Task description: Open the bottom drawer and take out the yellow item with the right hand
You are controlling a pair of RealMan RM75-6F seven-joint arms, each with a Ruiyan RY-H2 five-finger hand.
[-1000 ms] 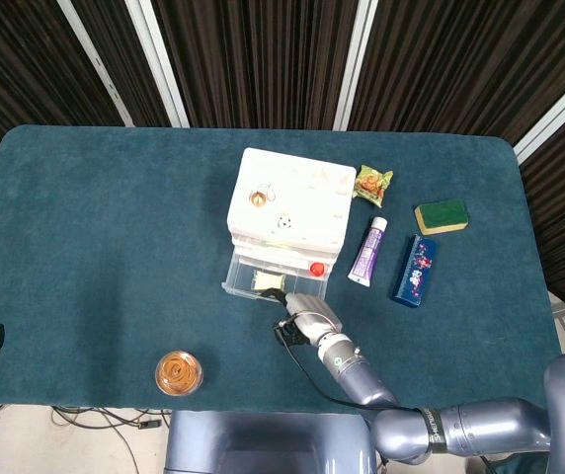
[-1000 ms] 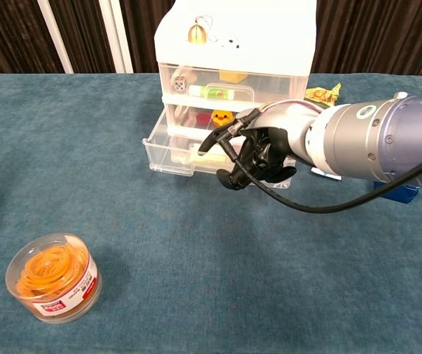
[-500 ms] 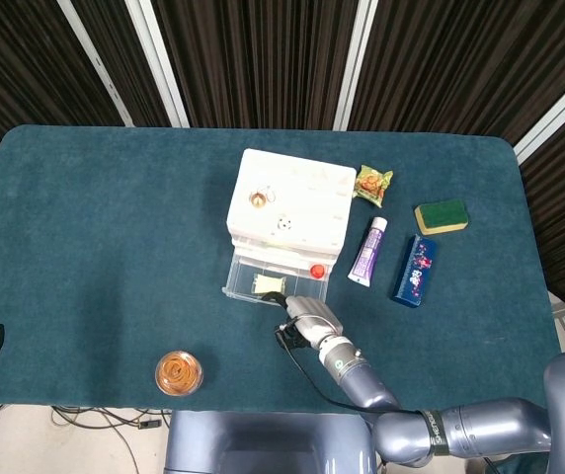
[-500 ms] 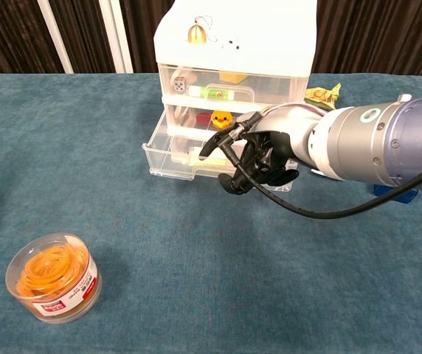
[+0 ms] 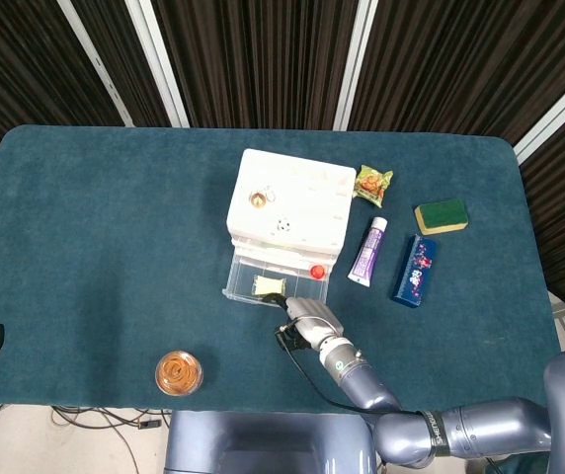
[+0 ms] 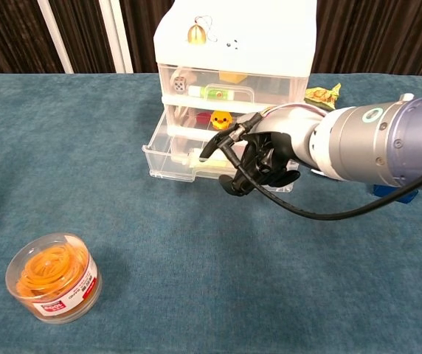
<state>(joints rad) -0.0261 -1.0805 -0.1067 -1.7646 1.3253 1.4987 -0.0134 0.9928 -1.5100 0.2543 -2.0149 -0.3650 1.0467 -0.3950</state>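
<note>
Nearest, a tub of rubber bands (image 6: 52,286) stands on the blue tabletop (image 6: 196,295), well apart from the rest. Farther back, the right hand (image 6: 259,162) has its fingers curled at the front of the pulled-out bottom drawer (image 6: 168,156), whether gripping it cannot be told. The yellow item (image 5: 269,286) lies inside that drawer, under the white cabinet (image 5: 287,202); the left hand shows only at the left edge of the head view.

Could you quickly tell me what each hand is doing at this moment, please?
Left hand: held open above the table, empty.
Right hand: fingers curled at the front of the open bottom drawer; whether it grips the front cannot be told.
</note>
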